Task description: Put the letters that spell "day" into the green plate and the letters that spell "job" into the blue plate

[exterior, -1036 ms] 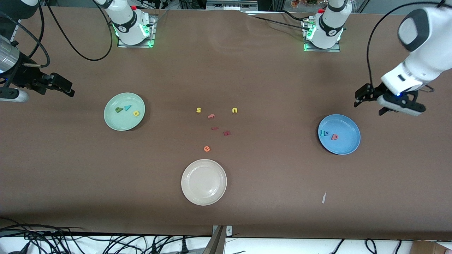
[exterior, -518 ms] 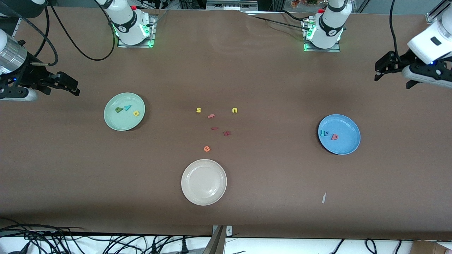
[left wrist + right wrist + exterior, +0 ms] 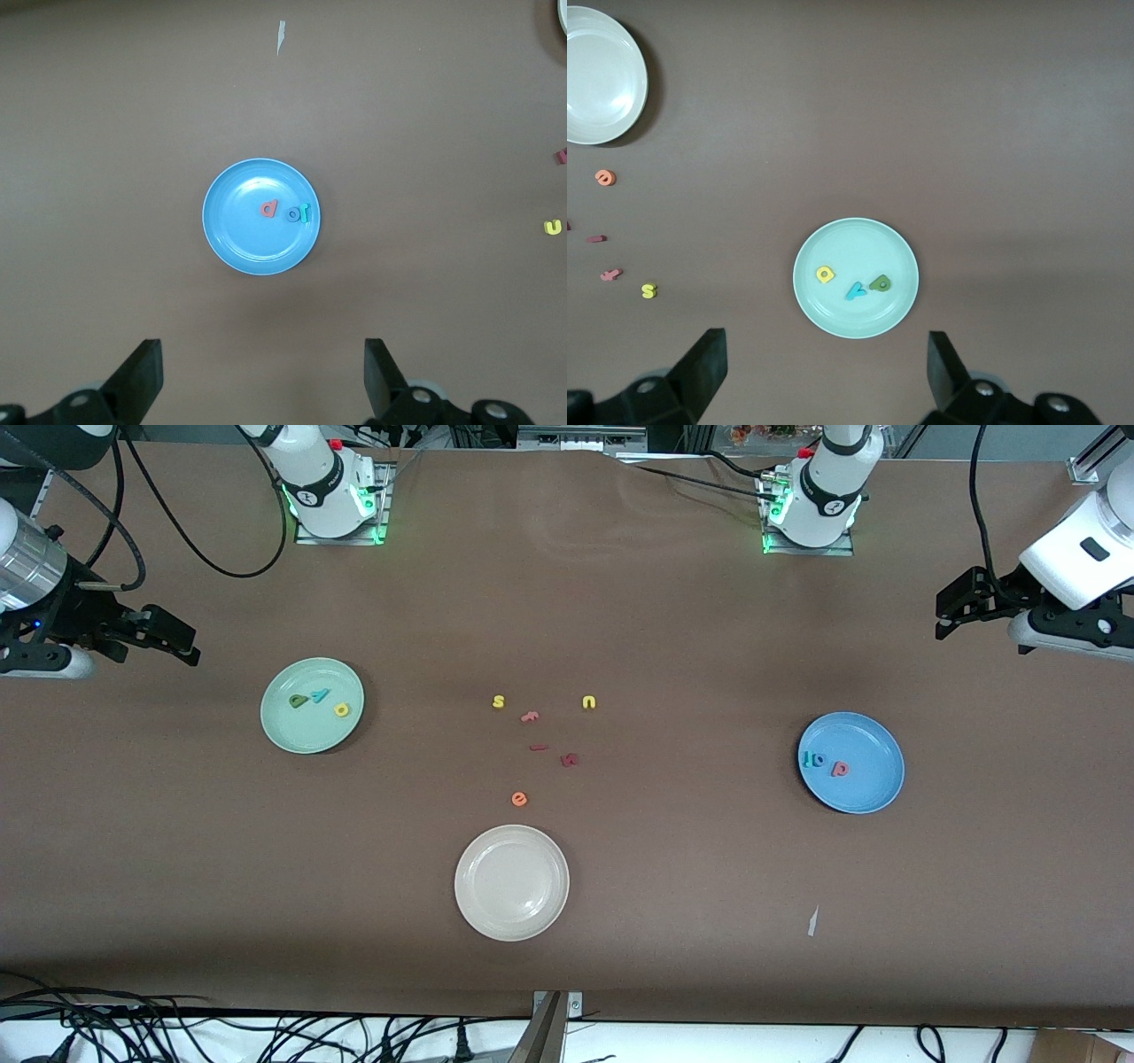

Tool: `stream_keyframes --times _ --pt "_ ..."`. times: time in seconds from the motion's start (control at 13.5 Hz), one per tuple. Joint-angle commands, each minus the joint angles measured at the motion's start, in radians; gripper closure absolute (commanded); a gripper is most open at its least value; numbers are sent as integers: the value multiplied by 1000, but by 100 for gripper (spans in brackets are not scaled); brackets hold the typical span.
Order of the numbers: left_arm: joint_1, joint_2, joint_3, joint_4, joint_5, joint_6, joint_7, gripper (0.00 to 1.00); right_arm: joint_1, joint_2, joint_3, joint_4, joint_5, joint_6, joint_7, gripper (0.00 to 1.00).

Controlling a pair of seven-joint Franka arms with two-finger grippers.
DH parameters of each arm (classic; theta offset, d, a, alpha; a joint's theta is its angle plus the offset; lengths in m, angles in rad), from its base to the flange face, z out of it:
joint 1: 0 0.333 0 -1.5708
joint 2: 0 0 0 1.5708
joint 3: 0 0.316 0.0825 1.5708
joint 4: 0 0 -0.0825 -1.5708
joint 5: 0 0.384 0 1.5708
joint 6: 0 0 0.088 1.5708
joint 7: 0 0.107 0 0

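Front view: both pincers, left pincer and right pincer, hang spread, empty, over opposite table ends.

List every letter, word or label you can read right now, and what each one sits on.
"d", "y", "a": foam letters in the green plate.
"d", "o", "f": foam letters in the blue plate.
"s", "u", "f", "e": loose on the table.
Two dark red pieces on the table: too small to read.
No printed labels or brands are legible.
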Motion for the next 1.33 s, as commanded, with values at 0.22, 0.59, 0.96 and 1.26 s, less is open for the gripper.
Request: stream_keyframes --times 0.22,0.59,0.96,1.26 --pt "-44 54 2 86 10 -30 -126 0 4 -11 -3 -2 -17 -9 -14 0" --pt "-33 54 4 66 1 -25 -138 0 3 -11 -3 -2 -15 -9 -13 0" --pt "-27 63 4 82 -19 -31 -142 0 3 -11 -3 -2 -15 -13 -13 0" --pt "-15 64 4 75 -33 -59 -142 0 3 -11 -3 -2 -15 -13 -13 0"
